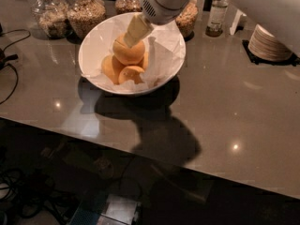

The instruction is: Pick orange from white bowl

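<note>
The white bowl [90, 48] stands on the grey counter at the back left and is lined with crumpled white paper [164, 50]. The orange [129, 54] sits on top of three slightly smaller oranges [111, 68] inside it. My gripper [133, 32], cream-coloured at the tip, reaches down from the white arm above the bowl. Its tip is at the upper side of the top orange and partly covers it. The orange is still inside the bowl, resting on the others.
Glass jars of grains [86, 13] stand behind the bowl, with a small bottle [217, 15] to the right. A stack of small white dishes [272, 43] is at the far right. A black cable [9, 69] lies at the left. The counter's front edge runs along the bottom.
</note>
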